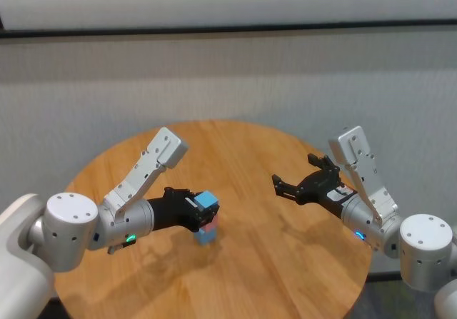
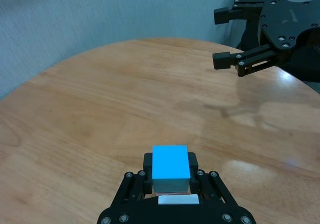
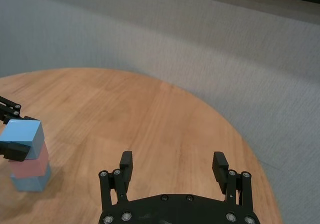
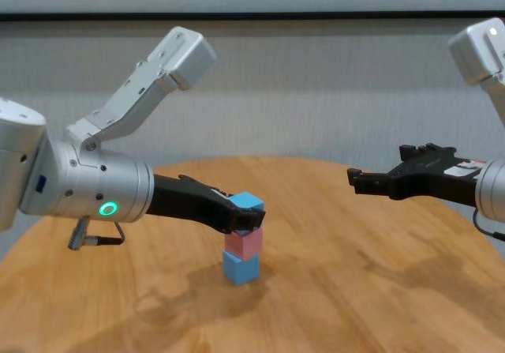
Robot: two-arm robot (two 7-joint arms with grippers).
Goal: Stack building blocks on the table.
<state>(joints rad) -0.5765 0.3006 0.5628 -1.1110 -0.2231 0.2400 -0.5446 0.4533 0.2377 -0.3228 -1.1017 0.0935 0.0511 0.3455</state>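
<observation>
The left gripper is clamped on a small matte light blue cube, its black fingers pressed to the cube's two sides; that cube sits on top of a small matte pink cube, which rests in turn on a second small light blue cube, so the three form one upright column; the bottom cube stands on the large round table with its light brown wood-plank top, somewhat toward the robot's left of the middle; in the right wrist view the top cube looks slightly offset from the pink cube below it, though they touch; the left forearm reaches in low from the robot's left, nearly level with the tabletop; the right gripper hangs above the table on the robot's right, well apart from the stack, its jaws spread wide with nothing between them, its fingers pointing across toward the column; behind the table runs a pale grey wall with a dark horizontal strip near the top.
</observation>
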